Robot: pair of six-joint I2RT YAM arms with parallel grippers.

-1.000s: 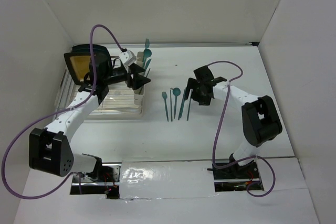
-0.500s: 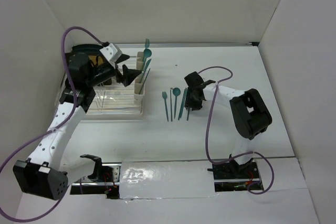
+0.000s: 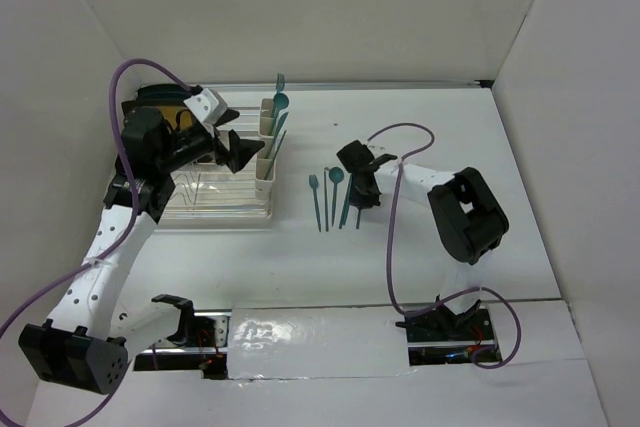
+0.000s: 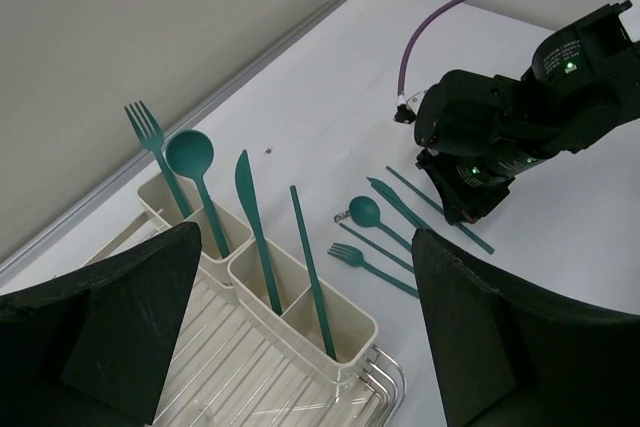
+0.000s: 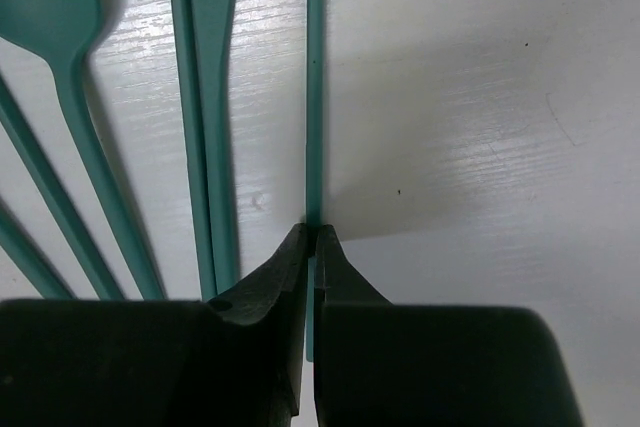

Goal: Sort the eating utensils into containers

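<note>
Right pincer [image 5: 312, 237], lower centre, clamps the thin utensil [image 5: 314, 97] by its handle, likely to lift it; left pincer [image 3: 243, 150] stands apart

Smooth plastic utensils [image 5: 215, 97], plastic containers [image 4: 345, 332], glossy grained table [image 5: 480, 97], matt fingers [image 5: 265, 287]

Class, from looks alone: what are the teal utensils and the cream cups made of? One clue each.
Teal utensils: probably plastic, matte; uniform colour, thin flat handles. Cream cups: likely plastic too, smooth; thin moulded walls, one joined row.
</note>
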